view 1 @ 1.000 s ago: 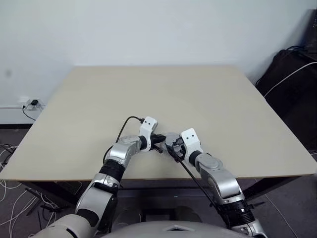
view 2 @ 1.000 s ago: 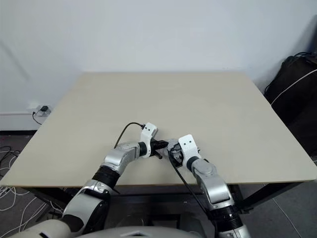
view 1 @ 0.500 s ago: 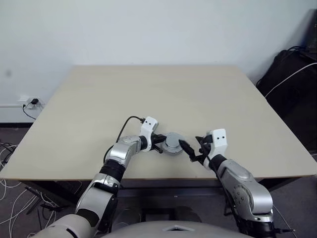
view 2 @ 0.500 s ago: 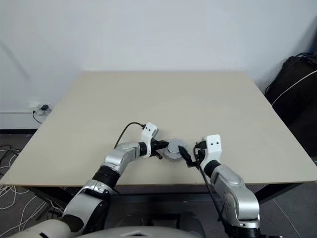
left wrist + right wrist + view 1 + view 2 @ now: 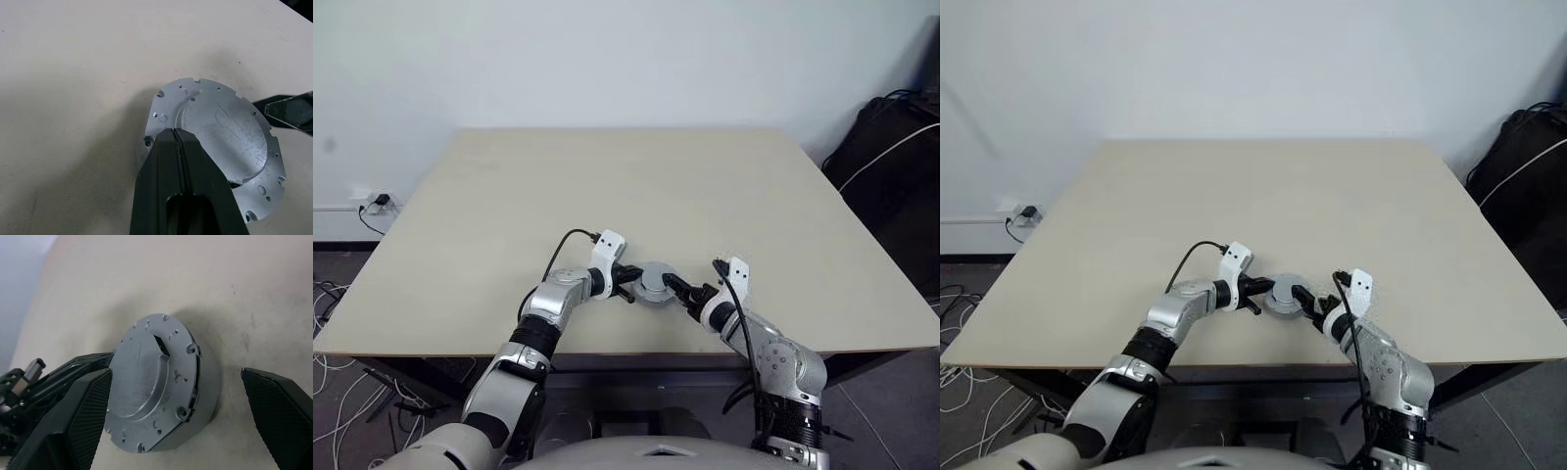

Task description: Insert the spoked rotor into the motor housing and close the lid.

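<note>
1. We see the motor housing (image 5: 654, 284), a grey metal disc with the lid (image 5: 142, 377) on top, sitting near the front edge of the table (image 5: 607, 186).
2. Our left gripper (image 5: 175, 139) has its fingers pressed together, tips resting over the housing's near rim; it grasps nothing that we can make out.
3. Our right gripper (image 5: 178, 418) is spread wide, one finger at each side of the housing, neither one clearly touching it.
4. The two grippers face each other across the housing.
</note>
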